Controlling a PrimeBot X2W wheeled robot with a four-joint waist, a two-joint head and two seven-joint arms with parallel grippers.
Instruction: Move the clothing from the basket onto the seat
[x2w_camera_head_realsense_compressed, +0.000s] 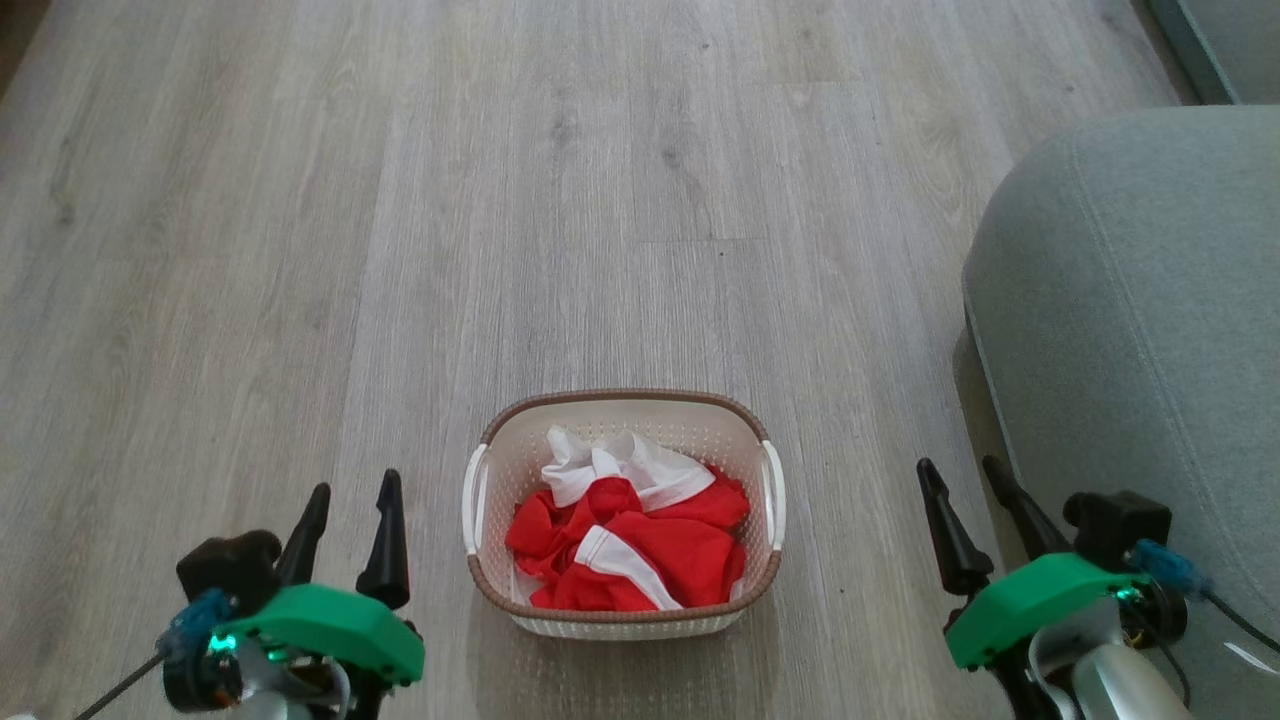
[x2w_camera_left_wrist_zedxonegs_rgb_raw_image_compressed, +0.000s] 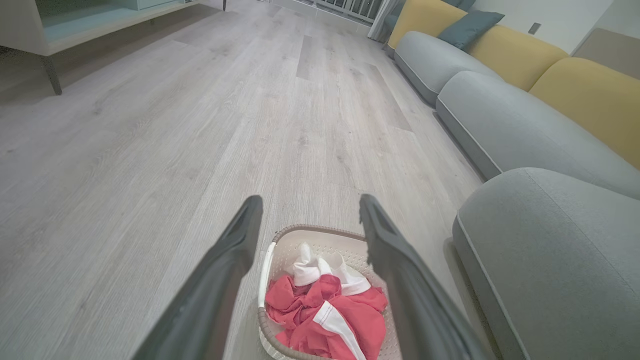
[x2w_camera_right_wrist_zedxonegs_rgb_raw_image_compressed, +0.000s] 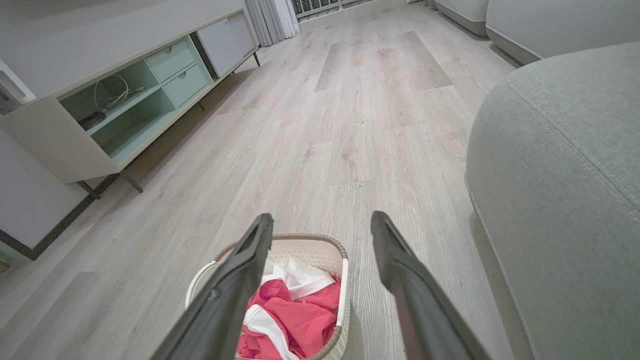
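Observation:
The cream perforated basket (x2w_camera_head_realsense_compressed: 620, 405) with a brown rim stands on the wooden floor between my two arms. Red clothing (x2w_camera_head_realsense_compressed: 640, 545) with white trim and a white collar lies crumpled inside it; the same clothing (x2w_camera_left_wrist_zedxonegs_rgb_raw_image_compressed: 330, 315) shows in the left wrist view and the clothing (x2w_camera_right_wrist_zedxonegs_rgb_raw_image_compressed: 295, 315) in the right wrist view. My left gripper (x2w_camera_head_realsense_compressed: 353, 492) is open, to the basket's left and apart from it. My right gripper (x2w_camera_head_realsense_compressed: 960, 470) is open too, to the basket's right, close to the grey seat (x2w_camera_head_realsense_compressed: 1130, 330). Nothing is between either pair of fingers.
The grey seat (x2w_camera_left_wrist_zedxonegs_rgb_raw_image_compressed: 550, 260) is part of a long sofa with yellow back cushions (x2w_camera_left_wrist_zedxonegs_rgb_raw_image_compressed: 590, 95) running along the right side. A low pale cabinet (x2w_camera_right_wrist_zedxonegs_rgb_raw_image_compressed: 100, 115) on dark legs stands far to the left. Wooden floor (x2w_camera_head_realsense_compressed: 560, 200) stretches ahead of the basket.

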